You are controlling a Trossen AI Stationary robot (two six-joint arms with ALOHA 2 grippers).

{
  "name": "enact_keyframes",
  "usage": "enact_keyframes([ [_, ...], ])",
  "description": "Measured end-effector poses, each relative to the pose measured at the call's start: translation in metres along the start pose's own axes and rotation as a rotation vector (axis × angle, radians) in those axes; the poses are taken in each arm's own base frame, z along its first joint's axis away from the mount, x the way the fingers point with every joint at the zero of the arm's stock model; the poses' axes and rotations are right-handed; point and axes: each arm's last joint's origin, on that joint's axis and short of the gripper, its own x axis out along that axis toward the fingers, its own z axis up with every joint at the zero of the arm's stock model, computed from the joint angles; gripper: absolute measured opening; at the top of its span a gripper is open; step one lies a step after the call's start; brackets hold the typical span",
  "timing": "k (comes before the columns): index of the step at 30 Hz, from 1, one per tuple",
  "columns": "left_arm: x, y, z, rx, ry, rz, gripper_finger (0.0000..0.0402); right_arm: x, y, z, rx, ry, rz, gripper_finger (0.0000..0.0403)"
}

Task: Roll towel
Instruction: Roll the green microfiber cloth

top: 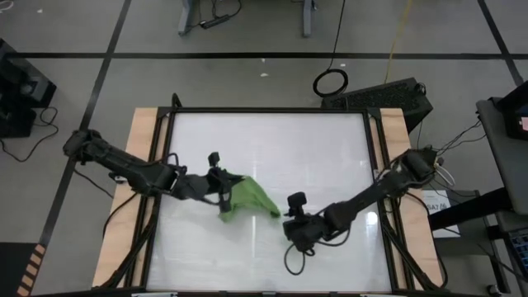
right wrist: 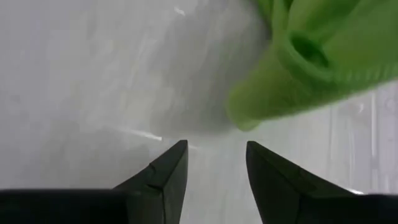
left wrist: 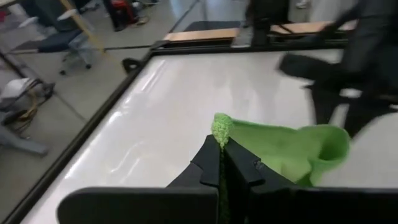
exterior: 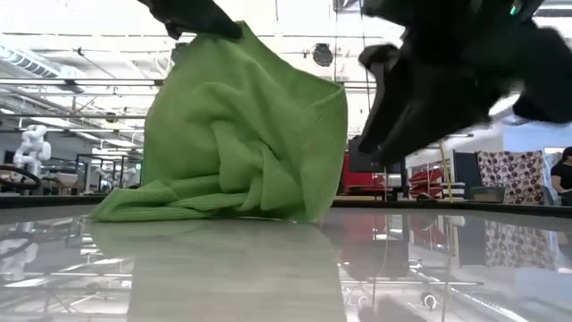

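Note:
The lime-green towel (top: 249,198) is near the table's middle, drawn up into a crumpled peak. Its top is in my left gripper (left wrist: 222,163), which is shut on it and comes in from the table's left (top: 223,195). The towel's lower folds (exterior: 170,207) rest on the glossy tabletop. My right gripper (right wrist: 214,152) is open with nothing between its fingers. It slants down just to the right of the towel (top: 290,227), and a rolled corner of the towel (right wrist: 261,102) lies a little ahead of its fingertips. My left gripper pinches a small bunched bit of the towel's edge (left wrist: 221,127) between its two fingers; a green tuft stands out past the fingertips. The fingers come from the table's left, slanting slightly down. The towel hangs slack below the hold (exterior: 241,125), its bottom folds on the table.
The white tabletop (top: 330,148) has a dark frame and wooden side strips (top: 140,165). Cables trail along both arms. Beyond the table's far edge are a black case (top: 388,95) and a coiled cable (top: 330,81) on the floor.

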Motion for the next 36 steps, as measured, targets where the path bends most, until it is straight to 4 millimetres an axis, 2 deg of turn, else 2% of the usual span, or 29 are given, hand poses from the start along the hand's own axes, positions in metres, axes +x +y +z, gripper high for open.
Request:
enact_keyframes([
  [6,0.012,0.019,0.001,-0.042,0.022,0.001,0.0002,-0.040,0.008,0.017,-0.066,-0.202,-0.022,0.0145],
  [10,0.013,0.021,0.001,-0.052,0.020,-0.005,0.0002,-0.046,0.006,0.024,-0.101,-0.263,-0.059,0.0143],
  [13,0.013,0.021,0.002,-0.056,0.013,-0.007,0.0002,-0.038,-0.002,0.023,-0.117,-0.230,-0.139,0.0143],
  [20,0.011,0.017,0.003,-0.077,-0.002,-0.034,0.0001,-0.018,-0.040,0.021,-0.062,-0.150,-0.211,0.0143],
  [26,0.009,0.013,0.003,-0.077,-0.003,-0.057,0.0001,-0.002,-0.069,0.014,-0.019,-0.080,-0.165,0.0143],
  [36,0.009,0.011,0.003,-0.071,-0.002,-0.062,0.0001,0.014,-0.101,-0.004,0.071,0.062,-0.089,0.0143],
])
